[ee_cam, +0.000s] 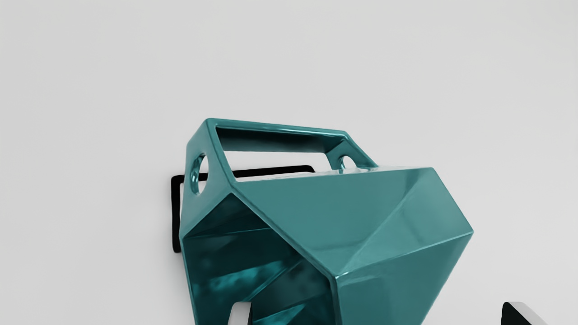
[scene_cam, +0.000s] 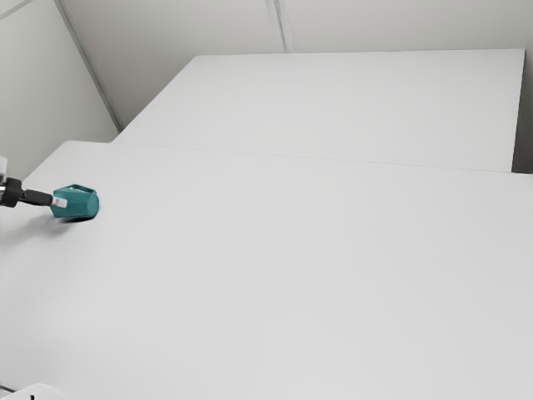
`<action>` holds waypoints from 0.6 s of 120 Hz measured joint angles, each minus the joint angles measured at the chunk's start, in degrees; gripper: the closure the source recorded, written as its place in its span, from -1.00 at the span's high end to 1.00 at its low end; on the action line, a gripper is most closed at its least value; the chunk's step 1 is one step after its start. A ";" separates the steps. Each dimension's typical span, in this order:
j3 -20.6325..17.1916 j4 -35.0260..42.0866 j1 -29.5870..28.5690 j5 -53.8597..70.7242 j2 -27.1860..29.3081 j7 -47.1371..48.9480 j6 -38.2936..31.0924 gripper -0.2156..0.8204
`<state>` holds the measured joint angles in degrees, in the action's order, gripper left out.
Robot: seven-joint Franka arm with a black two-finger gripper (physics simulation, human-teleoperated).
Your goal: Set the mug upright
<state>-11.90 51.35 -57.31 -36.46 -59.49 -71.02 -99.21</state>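
Exterior view, left to right. A pale wall [scene_cam: 42, 92] stands at the far left. In the lower left corner is a rounded white object [scene_cam: 37, 393] with a black mark, partly cut off; its type cannot be determined. Above it, the gripper [scene_cam: 59, 202] enters from the exterior view's left edge, with its fingertips at the mug [scene_cam: 80, 202]. The mug is teal and faceted. It is on its side at the exterior view's left end of the table [scene_cam: 291, 275], with its base facing the exterior view's right and its handle [scene_cam: 81, 187] along its upper side. A dark shadow [scene_cam: 81, 219] shows beneath it. The white table extends to the right; a second white surface [scene_cam: 350, 100] adjoins its far edge.

Wrist view, left to right. The mouth [ee_cam: 262, 243] faces one finger [ee_cam: 240, 315], whose tip overlaps the opening; contact cannot be determined. The faceted body extends between the fingers. The other finger [ee_cam: 519, 313] stands beyond the base end, with a gap between it and the body. Hand state: released, fingers wide apart, nothing gripped.
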 joint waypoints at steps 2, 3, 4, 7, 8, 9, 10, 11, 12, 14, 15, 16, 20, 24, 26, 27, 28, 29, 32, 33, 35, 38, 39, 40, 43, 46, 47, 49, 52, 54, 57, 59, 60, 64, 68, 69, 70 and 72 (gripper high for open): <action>-0.06 0.00 0.00 -0.02 -0.02 -0.03 0.01 0.58; -0.13 0.00 -0.01 -0.04 -0.03 -0.04 0.01 0.58; -0.22 0.00 -0.01 -0.06 -0.03 -0.05 0.01 0.58; -0.43 0.01 -0.01 -0.10 -0.05 -0.09 0.03 0.58; -0.49 0.02 -0.01 -0.11 -0.05 -0.10 0.05 0.58; -0.57 0.03 -0.05 -0.13 -0.05 -0.11 0.08 0.58; -0.69 0.04 -0.12 -0.15 -0.06 -0.12 0.11 0.58; -0.89 0.05 -0.23 -0.15 -0.06 -0.13 0.14 0.58; -1.11 0.05 -0.34 -0.16 -0.06 -0.13 0.18 0.58; -1.50 0.06 -0.60 -0.17 -0.06 -0.15 0.29 0.58; -1.66 0.07 -0.70 -0.17 -0.07 -0.16 0.36 0.58; -1.80 0.07 -0.80 -0.17 -0.09 -0.17 0.43 0.58; -2.21 0.08 -1.16 -0.17 -0.16 -0.21 0.79 0.58; -2.43 0.08 -1.36 -0.18 -0.22 -0.25 1.13 0.58; -2.49 0.08 -1.43 -0.19 -0.27 -0.26 1.28 0.58; -2.52 0.08 -1.46 -0.20 -0.29 -0.27 1.35 0.58; -2.53 0.08 -1.48 -0.20 -0.32 -0.28 1.42 0.58; -2.55 0.08 -1.50 -0.20 -0.36 -0.28 1.48 0.58; -2.60 0.08 -1.53 -0.20 -0.49 -0.30 1.66 0.58; -2.62 0.08 -1.54 -0.20 -0.55 -0.31 1.72 0.58; -2.63 0.09 -1.56 -0.20 -0.63 -0.32 1.83 0.58; -2.65 0.09 -1.57 -0.20 -0.72 -0.34 1.97 0.57; -2.66 0.09 -1.58 -0.20 -0.74 -0.35 2.01 0.57; -2.66 0.09 -1.58 -0.20 -0.76 -0.35 2.06 0.56; -2.67 0.09 -1.60 -0.21 -0.80 -0.37 2.18 0.53; -2.68 0.09 -1.60 -0.21 -0.82 -0.39 2.29 0.50; -2.68 0.09 -1.60 -0.21 -0.83 -0.39 2.33 0.49; -2.68 0.09 -1.60 -0.21 -0.84 -0.40 2.39 0.46; -2.68 0.09 -1.60 -0.22 -0.84 -0.42 2.48 0.41; -2.68 0.09 -1.59 -0.22 -0.85 -0.43 2.54 0.38; -2.68 0.09 -1.61 -0.22 -0.85 -0.44 2.63 0.32; -2.68 0.09 -1.62 -0.23 -0.86 -0.45 2.70 0.28; -2.69 0.09 -1.62 -0.22 -0.86 -0.46 2.72 0.26; -2.69 0.09 -1.63 -0.22 -0.82 -0.47 2.83 0.17; -2.70 0.09 -1.65 -0.24 -0.79 -0.49 2.92 0.08; -2.71 0.09 -1.65 -0.24 -0.77 -0.49 2.95 0.06; -2.72 0.09 -1.66 -0.24 -0.76 -0.50 2.97 0.03; -2.73 0.09 -1.66 -0.24 -0.74 -0.51 3.01 -0.01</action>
<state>-14.63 51.44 -58.97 -36.70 -60.23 -71.53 -96.20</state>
